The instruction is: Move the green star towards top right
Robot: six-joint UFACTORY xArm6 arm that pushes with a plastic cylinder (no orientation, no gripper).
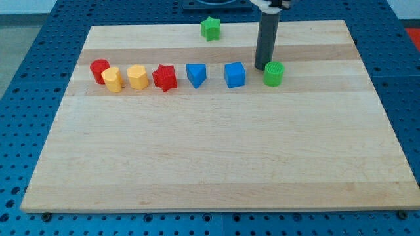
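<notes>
The green star [210,28] lies near the top edge of the wooden board [216,164], a little left of the middle. My tip [260,68] stands lower and to the right of the star, well apart from it. The tip sits between the blue cube [235,75] on its left and the green cylinder [273,74] on its right, very close to the cylinder.
A row of blocks runs along the upper board: a red cylinder [100,69], a yellow block [113,80], a yellow hexagon [137,77], a red star [165,77] and a blue triangle-like block [195,75]. Blue perforated table surrounds the board.
</notes>
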